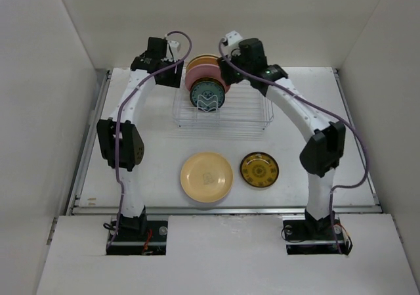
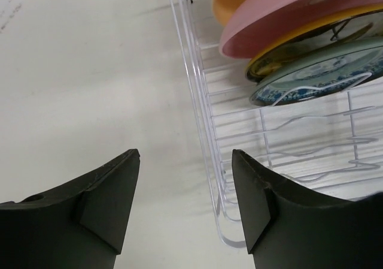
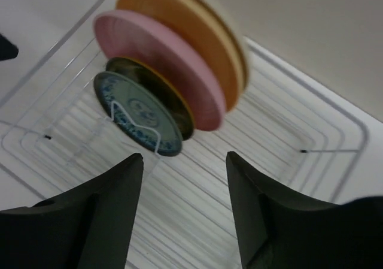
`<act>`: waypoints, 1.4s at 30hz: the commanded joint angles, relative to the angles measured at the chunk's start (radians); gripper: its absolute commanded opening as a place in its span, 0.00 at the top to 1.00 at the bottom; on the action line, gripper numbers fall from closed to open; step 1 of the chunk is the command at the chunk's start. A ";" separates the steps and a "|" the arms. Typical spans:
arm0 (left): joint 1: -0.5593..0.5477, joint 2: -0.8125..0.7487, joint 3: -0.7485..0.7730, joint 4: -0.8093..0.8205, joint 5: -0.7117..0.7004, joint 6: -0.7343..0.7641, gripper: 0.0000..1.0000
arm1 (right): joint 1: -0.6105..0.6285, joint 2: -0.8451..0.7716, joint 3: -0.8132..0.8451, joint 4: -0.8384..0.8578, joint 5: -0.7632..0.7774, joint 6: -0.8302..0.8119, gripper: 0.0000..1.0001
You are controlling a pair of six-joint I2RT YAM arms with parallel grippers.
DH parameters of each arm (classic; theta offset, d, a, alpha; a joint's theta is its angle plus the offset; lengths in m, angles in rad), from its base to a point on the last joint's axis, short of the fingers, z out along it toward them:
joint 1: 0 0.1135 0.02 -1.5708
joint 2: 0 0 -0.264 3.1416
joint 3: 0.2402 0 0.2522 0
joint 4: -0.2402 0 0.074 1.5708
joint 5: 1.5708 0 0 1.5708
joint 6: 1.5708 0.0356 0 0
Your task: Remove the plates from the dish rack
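Observation:
The wire dish rack (image 1: 243,114) stands at the back middle of the table. At its left end several plates stand upright: a teal one (image 1: 208,96) in front, a pink one (image 1: 197,77) and an orange-yellow one (image 1: 199,61) behind. The left wrist view shows the rack's corner (image 2: 206,137), the teal plate (image 2: 323,77), a dark ornate plate (image 2: 278,58) and the pink plate (image 2: 287,17). My left gripper (image 2: 185,156) is open and empty beside the rack's left side. My right gripper (image 3: 184,156) is open and empty above the rack floor, right of the teal plate (image 3: 137,110) and pink plate (image 3: 161,59).
A cream-yellow plate (image 1: 206,176) and a small dark ornate yellow-brown plate (image 1: 258,169) lie flat on the table near the front. White walls enclose the table on three sides. The right part of the rack holds no plates.

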 commanded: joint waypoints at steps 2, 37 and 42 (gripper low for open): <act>-0.017 0.033 0.050 -0.122 -0.069 -0.061 0.40 | 0.055 0.173 0.116 -0.070 -0.074 -0.049 0.40; 0.003 0.146 -0.052 -0.188 0.013 -0.054 1.00 | 0.064 0.237 0.167 0.011 -0.061 -0.020 0.43; 0.003 0.146 -0.043 -0.188 0.013 -0.054 1.00 | 0.064 0.336 0.235 -0.007 -0.050 -0.020 0.50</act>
